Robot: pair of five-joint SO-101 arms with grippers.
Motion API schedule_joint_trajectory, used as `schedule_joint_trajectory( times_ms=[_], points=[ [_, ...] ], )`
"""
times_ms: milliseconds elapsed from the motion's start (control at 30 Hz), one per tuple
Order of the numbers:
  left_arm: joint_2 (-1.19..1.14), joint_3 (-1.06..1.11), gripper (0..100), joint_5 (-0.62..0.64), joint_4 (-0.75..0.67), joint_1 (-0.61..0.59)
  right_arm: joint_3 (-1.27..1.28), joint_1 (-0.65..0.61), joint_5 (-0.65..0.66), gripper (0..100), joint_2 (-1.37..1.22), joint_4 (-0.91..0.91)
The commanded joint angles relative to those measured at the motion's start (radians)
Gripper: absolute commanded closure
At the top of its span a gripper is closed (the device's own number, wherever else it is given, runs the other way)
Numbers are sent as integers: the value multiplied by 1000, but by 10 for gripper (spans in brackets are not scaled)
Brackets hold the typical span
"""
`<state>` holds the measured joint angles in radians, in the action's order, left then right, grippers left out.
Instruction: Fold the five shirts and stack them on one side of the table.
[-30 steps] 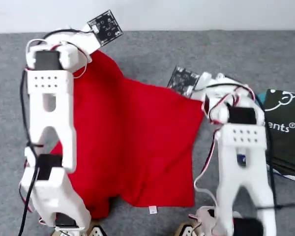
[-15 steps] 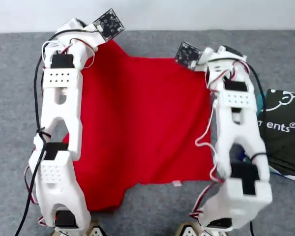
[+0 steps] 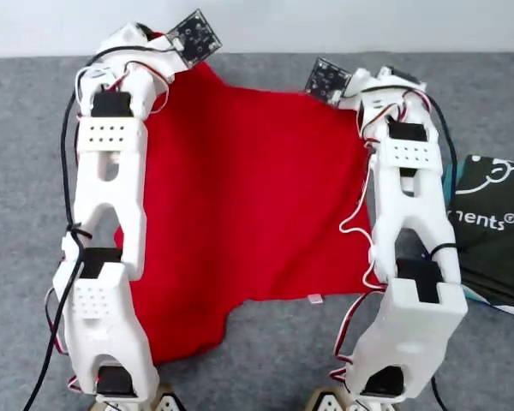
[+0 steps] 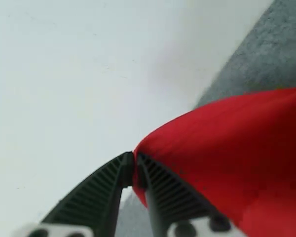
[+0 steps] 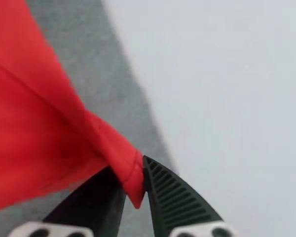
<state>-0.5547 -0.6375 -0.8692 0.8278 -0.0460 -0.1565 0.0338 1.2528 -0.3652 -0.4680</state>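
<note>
The left hand pinches one far corner of the red shirt. The right hand pinches the other. A dark shirt lies near it.

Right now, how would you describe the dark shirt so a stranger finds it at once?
On the grey table, find the red shirt both arms hold. Outside the right arm lies the folded dark shirt: white print on it, and no gripper touches it.
</note>
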Motion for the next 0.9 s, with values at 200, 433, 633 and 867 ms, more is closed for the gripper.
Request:
schedule_joint_trajectory(
  times_ms=[200, 433, 633, 867],
  points=[
    [158, -165, 994, 9, 721, 34, -80, -10, 9, 989, 84, -463],
    [308, -84, 994, 25, 928, 34, -80, -15, 6, 989, 150, -734],
    [606, 289, 994, 23, 930, 58, -80, -13, 6, 989, 214, -947],
    [914, 725, 994, 23, 928, 26, -75, -10, 3, 989, 274, -1214]
  ],
)
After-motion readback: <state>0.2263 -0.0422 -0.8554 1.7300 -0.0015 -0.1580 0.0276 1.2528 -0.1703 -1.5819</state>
